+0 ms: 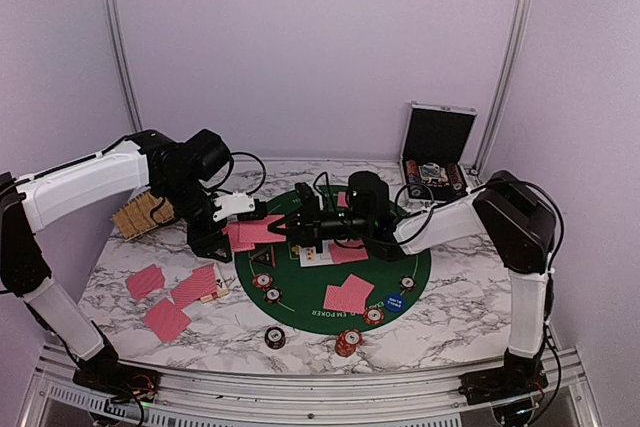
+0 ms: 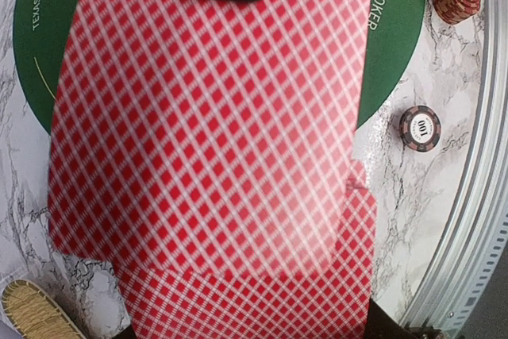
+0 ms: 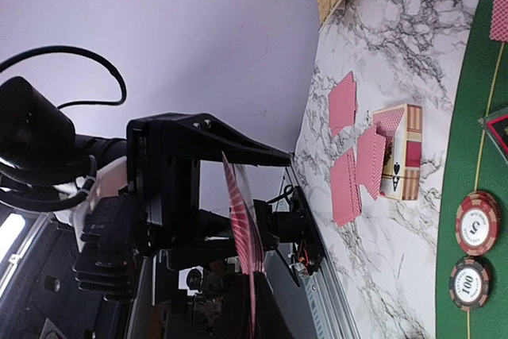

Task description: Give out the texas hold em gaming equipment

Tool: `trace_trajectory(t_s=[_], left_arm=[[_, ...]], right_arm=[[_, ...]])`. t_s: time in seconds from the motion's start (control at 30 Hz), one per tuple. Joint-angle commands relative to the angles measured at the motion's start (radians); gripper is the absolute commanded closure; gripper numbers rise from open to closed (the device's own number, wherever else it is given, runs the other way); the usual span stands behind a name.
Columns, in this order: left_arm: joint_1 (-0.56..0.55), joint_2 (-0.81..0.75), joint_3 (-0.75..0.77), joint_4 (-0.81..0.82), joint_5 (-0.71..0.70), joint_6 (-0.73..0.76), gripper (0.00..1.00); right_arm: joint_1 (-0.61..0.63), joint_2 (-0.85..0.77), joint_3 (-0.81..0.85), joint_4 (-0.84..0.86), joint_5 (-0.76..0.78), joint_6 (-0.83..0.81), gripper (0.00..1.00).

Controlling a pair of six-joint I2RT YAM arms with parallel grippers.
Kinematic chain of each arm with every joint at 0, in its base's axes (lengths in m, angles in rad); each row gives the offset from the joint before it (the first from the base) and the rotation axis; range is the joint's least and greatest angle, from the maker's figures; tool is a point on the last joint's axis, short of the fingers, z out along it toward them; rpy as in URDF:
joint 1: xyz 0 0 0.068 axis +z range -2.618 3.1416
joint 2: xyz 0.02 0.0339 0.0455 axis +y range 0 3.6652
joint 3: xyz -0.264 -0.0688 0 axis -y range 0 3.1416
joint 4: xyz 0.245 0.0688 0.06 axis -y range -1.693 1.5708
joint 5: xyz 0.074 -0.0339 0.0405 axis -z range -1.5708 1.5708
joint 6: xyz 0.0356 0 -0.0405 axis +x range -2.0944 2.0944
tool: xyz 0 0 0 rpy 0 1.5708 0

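My left gripper (image 1: 238, 227) is shut on a deck of red-backed playing cards (image 1: 256, 232) above the left edge of the green mat (image 1: 410, 272). In the left wrist view the deck (image 2: 254, 307) fills the frame, its top card (image 2: 214, 132) slid forward. My right gripper (image 1: 290, 230) meets the deck from the right and is shut on that top card's far edge. In the right wrist view the card (image 3: 242, 220) stands edge-on between my dark fingertips. Dealt cards lie on the marble (image 1: 165, 319) and on the mat (image 1: 348, 294).
Striped chips sit on and near the mat (image 1: 262, 281) (image 1: 347, 343) (image 2: 420, 128). A blue disc (image 1: 393, 301) lies on the mat. A card box (image 3: 401, 160) lies by the left cards. The straw basket (image 1: 140, 215) is at far left, and the open silver case (image 1: 435, 152) at back right.
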Motion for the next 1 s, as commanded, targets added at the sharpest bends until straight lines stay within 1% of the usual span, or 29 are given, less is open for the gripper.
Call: trace_trajectory(t_s=[0.0, 0.3, 0.37, 0.4, 0.6, 0.73, 0.87, 0.97], left_arm=[[0.009, -0.039, -0.020, -0.013, 0.004, 0.010, 0.38], [0.034, -0.064, -0.066, -0.013, 0.015, 0.020, 0.38], [0.041, -0.072, -0.082, -0.014, 0.017, 0.021, 0.39], [0.044, -0.076, -0.092, -0.014, 0.017, 0.022, 0.39], [0.078, -0.138, -0.201, -0.002, 0.028, 0.027, 0.39], [0.102, -0.190, -0.289, 0.022, 0.032, 0.028, 0.40], [0.132, -0.239, -0.379, 0.059, 0.022, 0.035, 0.40], [0.173, -0.277, -0.472, 0.091, 0.006, 0.048, 0.40]], right_arm=[[-0.035, -0.055, -0.009, -0.010, -0.034, -0.018, 1.00], [-0.147, -0.122, -0.130, -0.033, -0.071, -0.053, 1.00], [-0.177, -0.131, -0.150, -0.076, -0.082, -0.091, 1.00], [-0.194, -0.136, -0.157, -0.107, -0.081, -0.121, 1.00], [-0.320, -0.144, -0.145, -0.456, -0.014, -0.400, 1.00], [-0.360, -0.117, -0.069, -0.717, 0.079, -0.592, 1.00], [-0.375, -0.076, 0.003, -0.864, 0.174, -0.693, 1.00], [-0.377, -0.051, 0.045, -0.921, 0.228, -0.734, 1.00]])
